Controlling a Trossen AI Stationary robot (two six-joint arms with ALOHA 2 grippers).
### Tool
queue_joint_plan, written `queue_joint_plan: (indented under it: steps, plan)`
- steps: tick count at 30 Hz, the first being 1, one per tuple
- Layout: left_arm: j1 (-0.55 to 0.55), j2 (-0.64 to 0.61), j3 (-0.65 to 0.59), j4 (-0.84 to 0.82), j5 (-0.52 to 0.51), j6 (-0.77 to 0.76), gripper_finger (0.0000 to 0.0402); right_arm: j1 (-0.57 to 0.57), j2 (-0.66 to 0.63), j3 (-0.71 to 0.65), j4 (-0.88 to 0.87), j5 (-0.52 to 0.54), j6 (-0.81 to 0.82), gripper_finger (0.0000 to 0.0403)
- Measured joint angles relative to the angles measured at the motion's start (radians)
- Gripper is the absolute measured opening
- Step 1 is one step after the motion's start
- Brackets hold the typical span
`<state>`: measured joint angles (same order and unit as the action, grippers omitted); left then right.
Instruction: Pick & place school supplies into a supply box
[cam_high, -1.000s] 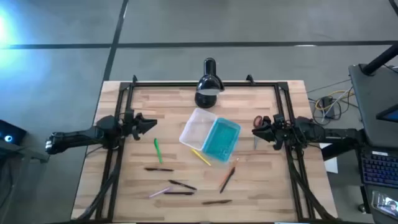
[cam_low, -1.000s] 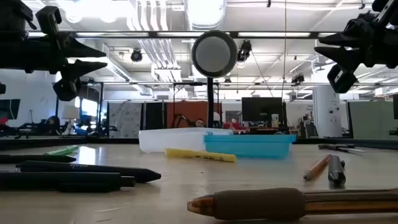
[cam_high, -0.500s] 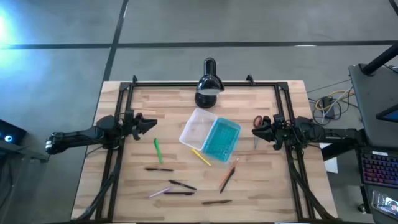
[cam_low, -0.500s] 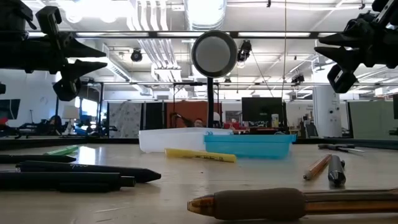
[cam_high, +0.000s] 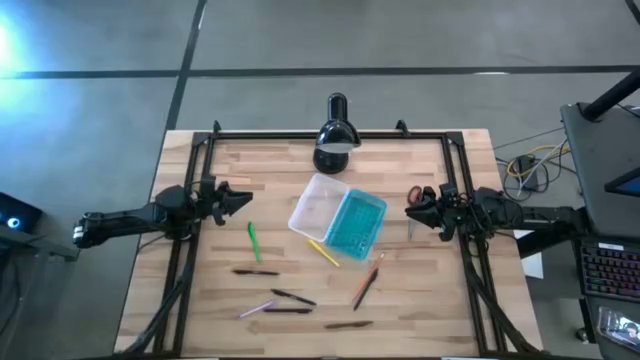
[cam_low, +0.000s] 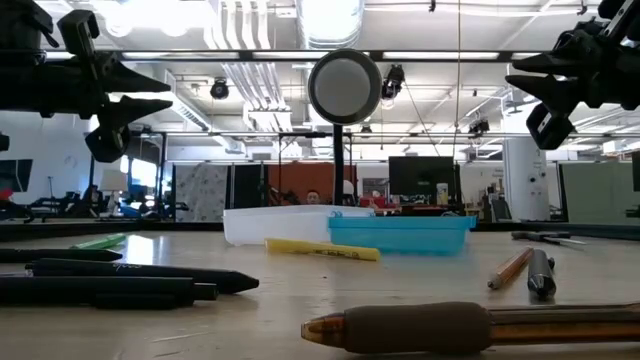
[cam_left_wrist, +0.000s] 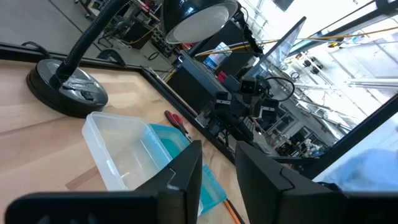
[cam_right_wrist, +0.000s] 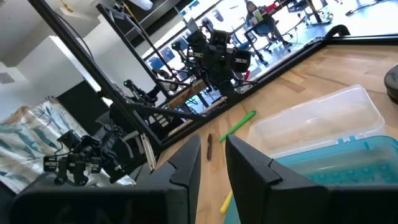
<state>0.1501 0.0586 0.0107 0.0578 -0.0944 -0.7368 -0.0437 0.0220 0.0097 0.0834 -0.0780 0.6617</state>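
Supply box (cam_high: 338, 219) open at counter (cam_high: 280, 165) centre, between both claws. Left claw (cam_high: 243, 200) at left edge, right claw (cam_high: 411, 207) at right edge, each slightly spread, empty. Pens (cam_high: 290, 298) scattered toward near edge.

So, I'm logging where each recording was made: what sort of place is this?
Most likely an open-plan lab or office workshop: exposed ceiling ducts, a dark computer monitor in the room behind, and a light wooden table with a black desk lamp.

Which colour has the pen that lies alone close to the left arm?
Green. The pen shows best in the high view, lying on the table.
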Motion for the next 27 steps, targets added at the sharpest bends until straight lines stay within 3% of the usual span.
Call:
queue_joint_plan:
  steps: [19, 25, 27]
  plan:
    - [0.000, 0.000, 0.000, 0.000, 0.000, 0.000, 0.0080, 0.000, 0.000, 0.000, 0.003, 0.010, 0.000, 0.0068]
    - [0.000, 0.000, 0.000, 0.000, 0.000, 0.000, 0.0080, -0.001, 0.005, 0.000, 0.067, 0.339, 0.093, 0.0068]
    - [0.000, 0.000, 0.000, 0.000, 0.000, 0.000, 0.0080, -0.001, 0.010, 0.000, 0.063, 0.364, 0.149, 0.0068]
